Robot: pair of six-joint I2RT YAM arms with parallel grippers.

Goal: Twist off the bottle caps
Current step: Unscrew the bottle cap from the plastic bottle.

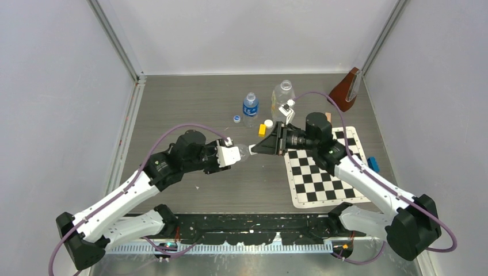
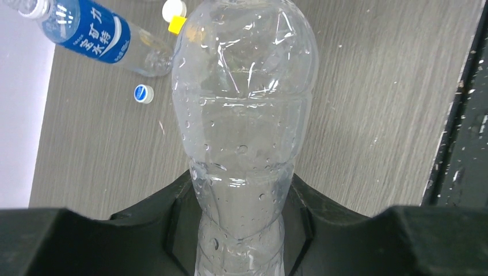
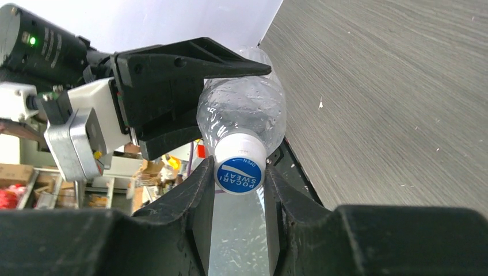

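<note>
My left gripper is shut on the lower body of the slim unlabelled bottle and holds it roughly level above the table, neck pointing right. My right gripper is shut on that bottle's white cap with a blue top; both fingers press its sides. The blue-labelled bottle and the wider bottle stand at the back. A loose blue-topped cap and a loose white cap lie on the table near them.
A yellow block lies beside the white cap. A chessboard mat lies under my right arm, with a blue block at its right edge. A brown object stands at the back right corner.
</note>
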